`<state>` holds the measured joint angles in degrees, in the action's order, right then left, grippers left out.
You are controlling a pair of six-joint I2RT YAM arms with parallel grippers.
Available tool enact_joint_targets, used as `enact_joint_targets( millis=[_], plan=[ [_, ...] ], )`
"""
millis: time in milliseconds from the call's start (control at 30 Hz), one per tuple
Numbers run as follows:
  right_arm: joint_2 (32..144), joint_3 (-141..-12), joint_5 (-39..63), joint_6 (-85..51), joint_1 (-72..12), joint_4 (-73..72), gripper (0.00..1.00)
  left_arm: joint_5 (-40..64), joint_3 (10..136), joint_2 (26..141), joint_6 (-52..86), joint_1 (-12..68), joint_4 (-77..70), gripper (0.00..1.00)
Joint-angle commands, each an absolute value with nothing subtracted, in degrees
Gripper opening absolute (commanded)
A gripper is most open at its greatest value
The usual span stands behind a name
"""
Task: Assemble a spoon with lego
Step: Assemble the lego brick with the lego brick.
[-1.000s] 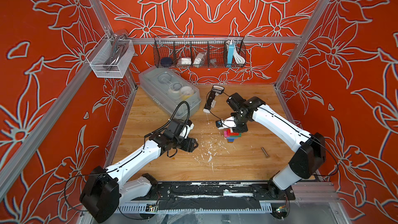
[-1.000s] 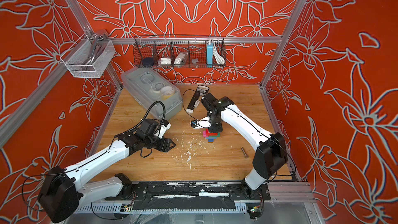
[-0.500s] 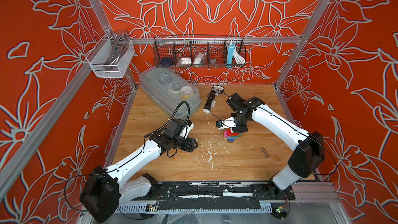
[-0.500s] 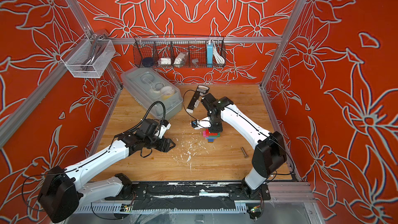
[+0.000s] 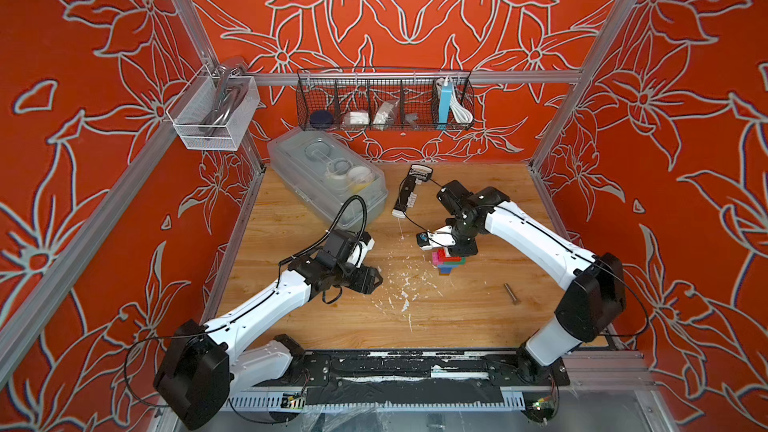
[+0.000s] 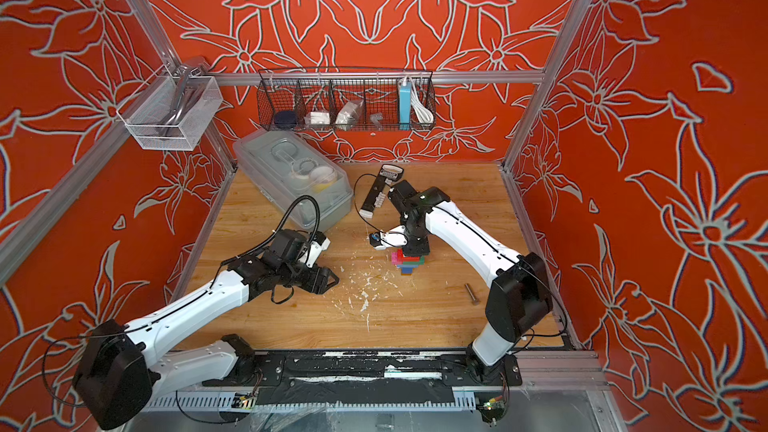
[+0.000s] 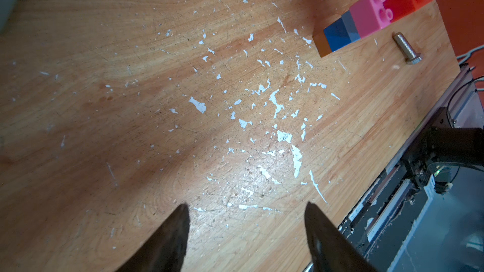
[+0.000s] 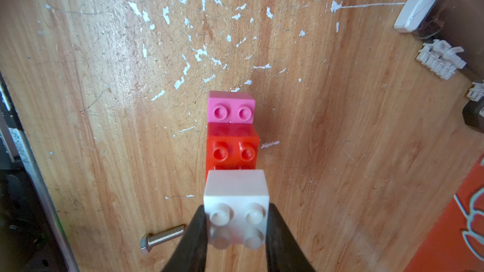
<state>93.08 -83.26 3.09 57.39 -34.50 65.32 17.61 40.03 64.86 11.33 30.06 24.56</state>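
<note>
The spoon point(image 5: 448, 260) point(image 6: 409, 263) is an upright stack of lego right of the table's middle, in both top views. Its brown and blue stem point(image 7: 337, 35) points down at the wood, with the pink brick point(image 8: 230, 108) and red brick point(image 8: 231, 147) above it. My right gripper point(image 8: 237, 221) point(image 5: 455, 248) is shut on the white brick point(image 8: 237, 192) at the top, one finger on each side. My left gripper point(image 7: 246, 205) point(image 5: 372, 280) hovers open and holds nothing, over bare wood to the left of the stack.
A steel bolt point(image 5: 511, 293) point(image 8: 162, 236) lies near the front right. A clear lidded box point(image 5: 328, 176) and a black-and-white bar tool point(image 5: 409, 193) sit at the back. A wire basket point(image 5: 384, 101) hangs on the back wall. White flecks dot the wood.
</note>
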Motion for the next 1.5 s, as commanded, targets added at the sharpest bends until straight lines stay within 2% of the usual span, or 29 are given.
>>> enact_joint_targets(
  millis=[0,700,1033,1467],
  plan=[
    [94.41,-81.26,3.89,56.21,-34.19,65.32,0.0,17.05,40.74,64.16,10.08,30.41,25.4,0.69],
    [93.05,-80.42,5.88,53.37,-34.3,66.71,0.0,16.7,40.75,64.43,10.02,30.51,25.58,0.69],
    [95.12,-80.0,2.59,51.1,-34.28,64.24,0.0,16.44,40.88,64.33,9.93,30.6,25.75,0.69],
    [91.77,-82.96,2.37,50.23,-34.28,63.98,0.0,16.44,40.95,64.51,9.84,30.59,25.75,0.69]
  ],
)
